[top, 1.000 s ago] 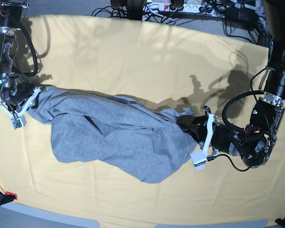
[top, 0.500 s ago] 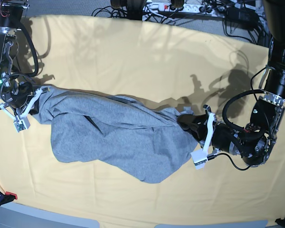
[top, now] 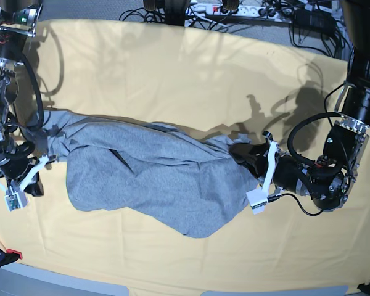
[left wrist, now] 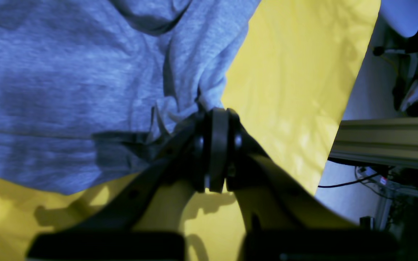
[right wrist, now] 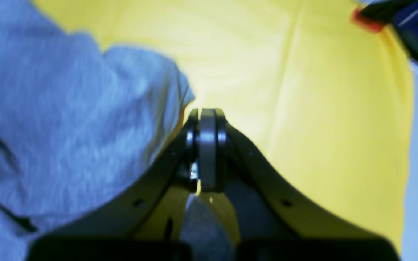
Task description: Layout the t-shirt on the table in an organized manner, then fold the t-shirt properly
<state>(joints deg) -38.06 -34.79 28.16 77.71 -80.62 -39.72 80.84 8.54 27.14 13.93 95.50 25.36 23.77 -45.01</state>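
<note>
The grey t-shirt lies crumpled lengthwise across the yellow table, plain side up. My left gripper is at the shirt's right end in the base view. In the left wrist view that left gripper is shut on a bunched fold of the t-shirt. My right gripper sits just off the shirt's left end. In the right wrist view the right gripper is shut with no cloth showing between its tips, and the t-shirt lies close beside it on the left.
Cables and a power strip run along the table's far edge. A red-tipped clamp sits at the near left corner, also the clamp in the right wrist view. A metal rail stands beyond the table's edge.
My right gripper has shut and moved toward the near edge, away from the shirt's left end, which now rests on the table. The left gripper keeps its hold, almost unmoved.
</note>
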